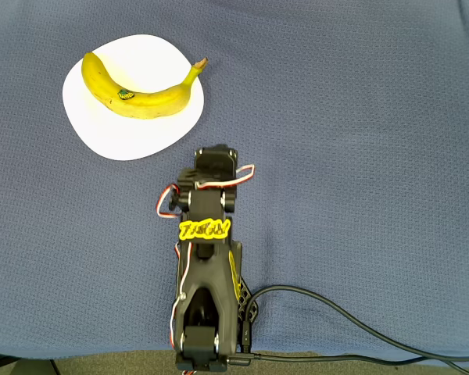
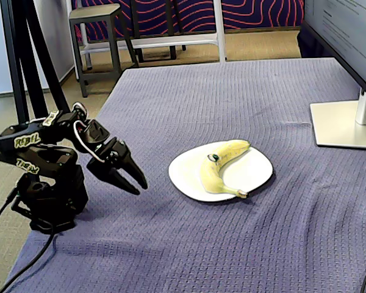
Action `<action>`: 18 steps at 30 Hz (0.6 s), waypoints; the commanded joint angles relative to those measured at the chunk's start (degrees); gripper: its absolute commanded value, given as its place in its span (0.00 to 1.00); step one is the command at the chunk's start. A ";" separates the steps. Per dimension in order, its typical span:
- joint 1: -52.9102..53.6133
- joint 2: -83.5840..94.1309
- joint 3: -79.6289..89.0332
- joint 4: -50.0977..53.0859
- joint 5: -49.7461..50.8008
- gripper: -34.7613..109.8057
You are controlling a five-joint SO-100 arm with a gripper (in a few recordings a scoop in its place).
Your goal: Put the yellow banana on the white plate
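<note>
A: Banana (image 1: pixel 144 92) position at your check?

B: You had the yellow banana lying on the white plate (image 1: pixel 102 133), curved, its stem tip reaching the plate's rim in the overhead view; green sticker facing up.

A: And relative to the gripper (image 2: pixel 137 183)?

B: Well apart. In the fixed view the gripper hung just above the blue cloth (image 2: pixel 232 244), left of the plate, fingers pointing down toward it, narrowly parted and holding nothing.
</note>
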 commanded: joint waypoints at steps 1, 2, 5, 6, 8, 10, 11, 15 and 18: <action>1.58 8.17 3.96 3.25 -2.55 0.24; 2.02 9.40 5.27 3.52 -3.08 0.24; 2.64 10.90 6.50 4.57 -2.72 0.24; 2.29 11.07 6.50 4.92 -2.46 0.24; 1.58 11.34 6.06 6.68 -1.76 0.24; 1.32 11.69 5.98 8.17 -1.41 0.24; 1.32 11.87 5.98 8.35 -1.41 0.24; 1.49 11.87 6.68 8.44 -0.88 0.24; 2.29 11.69 7.91 7.73 -0.53 0.24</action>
